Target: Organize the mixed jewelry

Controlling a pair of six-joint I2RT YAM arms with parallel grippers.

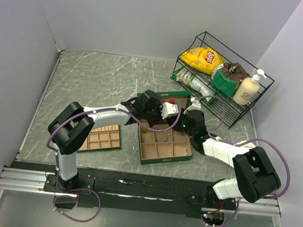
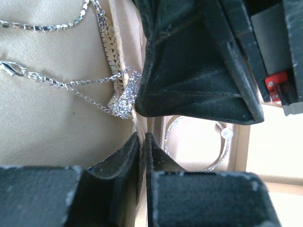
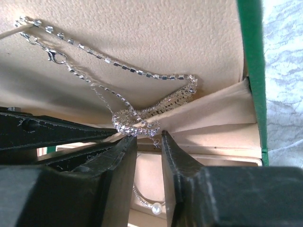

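Observation:
The mixed jewelry lies in a tan-lined compartment of the green box (image 3: 253,71). The sparkly crystal part of a necklace hangs over the edge of the lid's tan fabric pocket, tangled with a fine crystal chain (image 3: 118,66) and a flat mesh chain (image 3: 173,101). My right gripper (image 3: 149,135) is slightly open, its tips just short of the crystal part. My left gripper (image 2: 142,135) is shut on the edge of the tan pocket (image 2: 138,124) just below the crystal part. A round bangle with a pearl (image 2: 226,135) lies in the compartment beside it. Both grippers meet over the box in the top view, left (image 1: 169,111) and right (image 1: 188,117).
The green box's base with tan compartments (image 1: 164,145) sits in front of the grippers, and a flat tan divided tray (image 1: 102,138) lies to its left. A black wire rack (image 1: 226,78) with a chip bag and bottles stands at the back right.

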